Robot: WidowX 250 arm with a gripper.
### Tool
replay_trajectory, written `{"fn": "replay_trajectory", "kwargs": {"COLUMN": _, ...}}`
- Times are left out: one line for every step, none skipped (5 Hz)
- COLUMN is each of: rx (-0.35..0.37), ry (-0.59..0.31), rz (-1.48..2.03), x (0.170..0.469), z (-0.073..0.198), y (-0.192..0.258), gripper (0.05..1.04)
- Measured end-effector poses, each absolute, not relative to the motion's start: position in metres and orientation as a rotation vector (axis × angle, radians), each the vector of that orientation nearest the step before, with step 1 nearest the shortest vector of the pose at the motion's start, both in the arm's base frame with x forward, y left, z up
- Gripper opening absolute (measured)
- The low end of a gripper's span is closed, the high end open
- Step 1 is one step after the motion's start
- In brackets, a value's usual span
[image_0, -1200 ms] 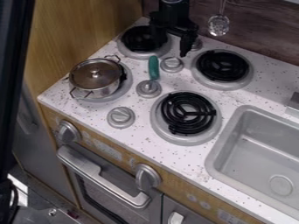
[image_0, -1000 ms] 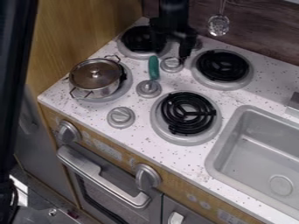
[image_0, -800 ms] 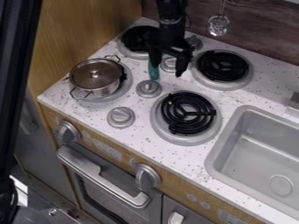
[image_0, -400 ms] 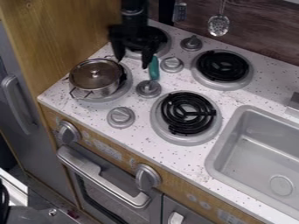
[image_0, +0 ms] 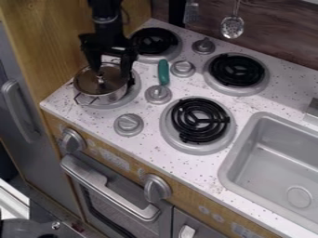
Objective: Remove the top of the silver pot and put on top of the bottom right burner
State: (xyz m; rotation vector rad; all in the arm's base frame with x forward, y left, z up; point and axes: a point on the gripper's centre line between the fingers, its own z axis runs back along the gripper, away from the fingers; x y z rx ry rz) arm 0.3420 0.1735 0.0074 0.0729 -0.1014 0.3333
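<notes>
My gripper (image_0: 111, 74) hangs over the back part of the silver pot at the upper left, its two fingers apart with nothing held between them. The silver pot (image_0: 110, 98) stands on the bottom left burner (image_0: 132, 94). Its lid (image_0: 93, 86) rests on top, with a small knob (image_0: 101, 80) at the middle, just below the fingertips. The bottom right burner (image_0: 200, 120), a black coil in a grey ring, has nothing on it.
Two more burners lie behind, at the back left (image_0: 153, 41) and back right (image_0: 236, 70). A green-handled object (image_0: 163, 72) and several knobs stand between the burners. The sink (image_0: 279, 162) is at the right, a wooden wall (image_0: 62, 42) at the left.
The gripper has moved left and a little toward the camera, from above the back of the stove to over the pot. The pot and its lid have stayed in place.
</notes>
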Motion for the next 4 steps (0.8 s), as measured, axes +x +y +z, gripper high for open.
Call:
{"fn": "replay_trajectory", "kwargs": {"rx": 0.050, "ry": -0.120, "rz": 0.398, "x": 0.337, "z": 0.004, "y": 0.187, "gripper": 0.999}}
{"fn": "replay_trajectory", "kwargs": {"rx": 0.038, "ry": -0.096, "rz": 0.408, "x": 0.335, "z": -0.009, "y": 0.191, "gripper": 0.999}}
{"fn": "replay_trajectory", "kwargs": {"rx": 0.033, "ry": -0.085, "rz": 0.389, "x": 0.339, "z": -0.012, "y": 0.193, "gripper": 0.972}}
{"fn": "replay_trajectory", "kwargs": {"rx": 0.036, "ry": -0.099, "rz": 0.389, "x": 0.340, "z": -0.012, "y": 0.196, "gripper": 0.707}}
